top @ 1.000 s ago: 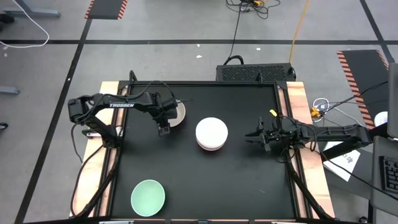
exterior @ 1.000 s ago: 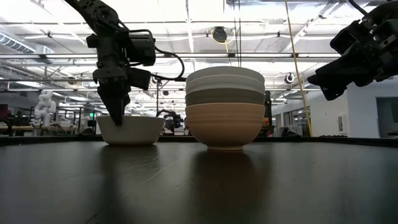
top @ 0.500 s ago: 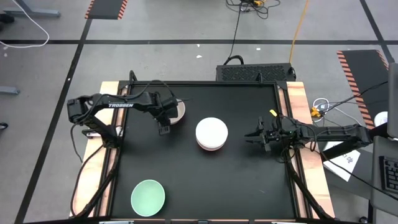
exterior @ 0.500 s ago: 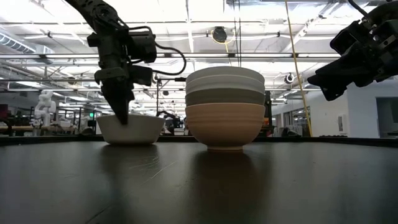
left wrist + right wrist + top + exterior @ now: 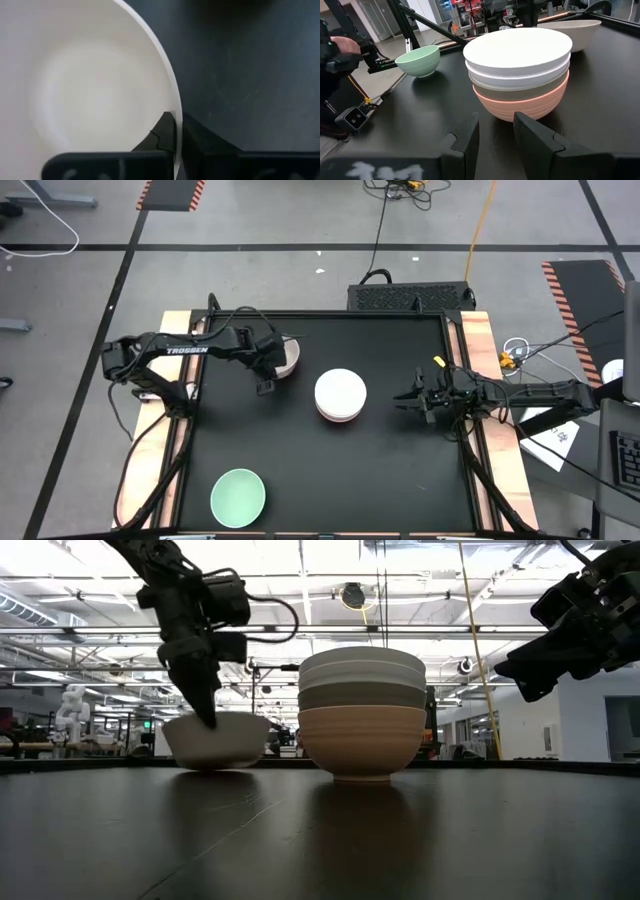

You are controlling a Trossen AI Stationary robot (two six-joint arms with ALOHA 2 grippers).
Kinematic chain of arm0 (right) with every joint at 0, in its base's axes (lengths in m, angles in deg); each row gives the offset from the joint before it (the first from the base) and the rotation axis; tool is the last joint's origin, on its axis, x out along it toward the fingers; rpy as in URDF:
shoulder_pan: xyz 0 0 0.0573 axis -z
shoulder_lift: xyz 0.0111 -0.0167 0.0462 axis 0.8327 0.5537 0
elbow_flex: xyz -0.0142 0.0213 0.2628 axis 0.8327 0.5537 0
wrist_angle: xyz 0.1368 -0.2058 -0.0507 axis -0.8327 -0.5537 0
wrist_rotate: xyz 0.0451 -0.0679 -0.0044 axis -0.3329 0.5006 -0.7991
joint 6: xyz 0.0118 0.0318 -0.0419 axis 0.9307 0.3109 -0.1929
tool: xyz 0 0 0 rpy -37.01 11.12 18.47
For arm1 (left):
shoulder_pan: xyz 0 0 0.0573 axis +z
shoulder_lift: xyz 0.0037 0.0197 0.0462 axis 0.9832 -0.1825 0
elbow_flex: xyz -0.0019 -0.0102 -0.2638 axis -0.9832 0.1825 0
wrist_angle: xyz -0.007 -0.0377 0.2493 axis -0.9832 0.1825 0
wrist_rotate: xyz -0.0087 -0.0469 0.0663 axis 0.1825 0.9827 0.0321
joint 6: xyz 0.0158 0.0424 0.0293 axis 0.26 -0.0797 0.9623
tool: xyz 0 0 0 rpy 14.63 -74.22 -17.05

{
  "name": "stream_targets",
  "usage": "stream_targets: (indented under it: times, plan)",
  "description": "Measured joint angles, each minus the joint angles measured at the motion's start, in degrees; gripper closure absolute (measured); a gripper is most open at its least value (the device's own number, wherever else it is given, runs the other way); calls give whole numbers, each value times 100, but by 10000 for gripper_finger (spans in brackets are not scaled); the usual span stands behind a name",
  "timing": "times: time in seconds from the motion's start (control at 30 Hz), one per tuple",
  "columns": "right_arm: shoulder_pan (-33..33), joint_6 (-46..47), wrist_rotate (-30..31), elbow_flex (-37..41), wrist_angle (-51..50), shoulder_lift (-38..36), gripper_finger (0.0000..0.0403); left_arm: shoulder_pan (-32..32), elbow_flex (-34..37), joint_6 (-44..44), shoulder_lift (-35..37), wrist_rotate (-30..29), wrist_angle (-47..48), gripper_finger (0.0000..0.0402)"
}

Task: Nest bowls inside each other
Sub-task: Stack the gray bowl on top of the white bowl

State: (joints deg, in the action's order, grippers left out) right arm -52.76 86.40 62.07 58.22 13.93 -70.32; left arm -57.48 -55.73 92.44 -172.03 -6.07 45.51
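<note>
From where I stand, the black table [image 5: 330,470] sits on a grey concrete floor [image 5: 80,290] crossed by dark lines. Orange-and-black hazard mats [image 5: 170,194] lie at the far side and to the right. A black box [image 5: 410,296] rests behind the table, with cables [image 5: 380,225] trailing away. Beyond, the hall is bright, with ceiling beams [image 5: 420,600] and strip lights overhead.
</note>
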Motion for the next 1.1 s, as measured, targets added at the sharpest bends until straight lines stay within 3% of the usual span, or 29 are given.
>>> stream_targets:
  times: [0.4,0.67,1.1]
  plan:
    - [0,37,0,0,-2,4,289,-291,15,-10,582,127,-629,397]
    - [0,39,0,0,-2,4,289,-487,13,6,1128,-88,-630,397]
    - [0,107,0,0,-2,6,289,-1372,4,-56,1979,-715,-633,397]
